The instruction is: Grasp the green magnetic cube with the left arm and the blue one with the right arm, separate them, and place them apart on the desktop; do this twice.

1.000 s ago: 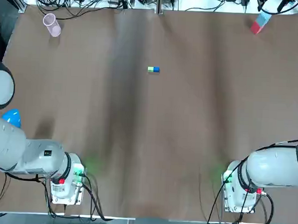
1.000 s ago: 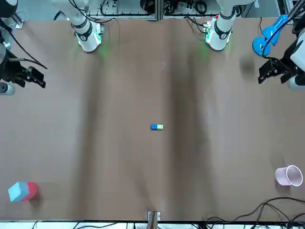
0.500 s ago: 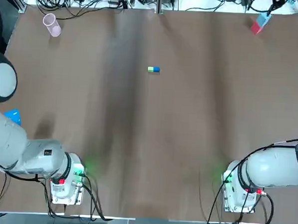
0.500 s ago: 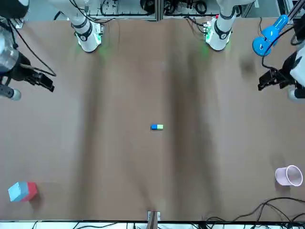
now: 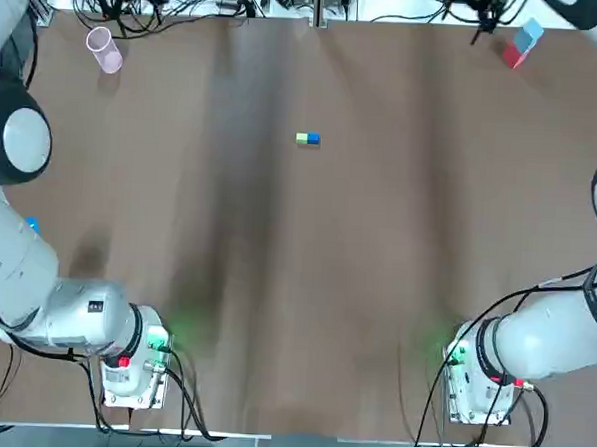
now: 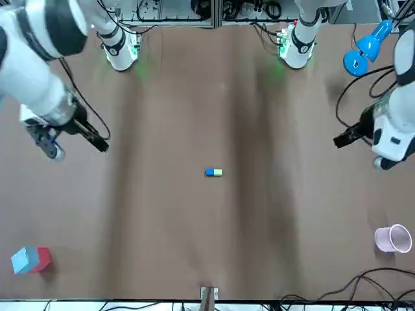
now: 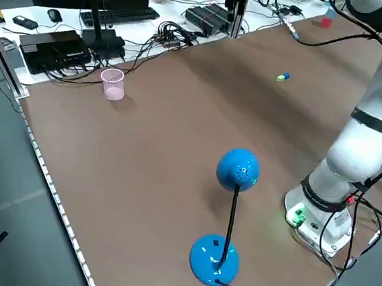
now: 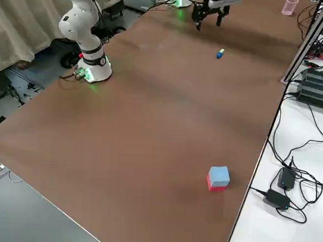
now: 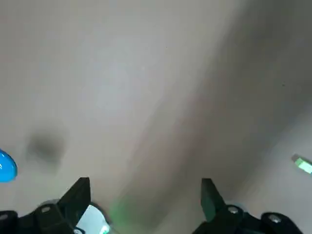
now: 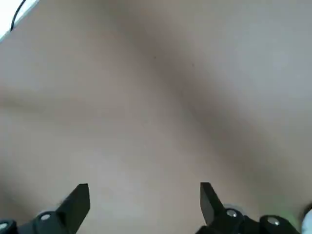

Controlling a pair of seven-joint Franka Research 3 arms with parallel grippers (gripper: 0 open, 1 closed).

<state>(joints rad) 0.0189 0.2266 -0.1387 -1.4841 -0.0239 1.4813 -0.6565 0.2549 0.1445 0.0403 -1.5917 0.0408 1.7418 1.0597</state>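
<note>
The green cube [image 5: 301, 138] and the blue cube [image 5: 313, 139] lie stuck together on the brown table, mid-width and toward the far side. In the front view the blue cube [image 6: 209, 172] is on the robot's right of the green cube [image 6: 218, 172]. My right gripper [image 6: 99, 142] hangs raised, well off to the pair's right side. My left gripper [image 6: 341, 138] hangs raised far off on the pair's left side. Both wrist views show fingers spread wide with nothing between them: left gripper [image 9: 144, 195], right gripper [image 10: 144, 195]. The green cube [image 9: 302, 165] shows at the edge of the left wrist view.
A pink cup [image 5: 104, 50] lies at the far left corner. A red and light-blue block [image 5: 520, 45] stands at the far right corner. A blue desk lamp [image 7: 227, 221] stands near the left arm's base. Cables run along the far edge.
Both arms have swung in from the table's sides toward the middle, the right gripper farther than the left. The joined cubes have not moved.
</note>
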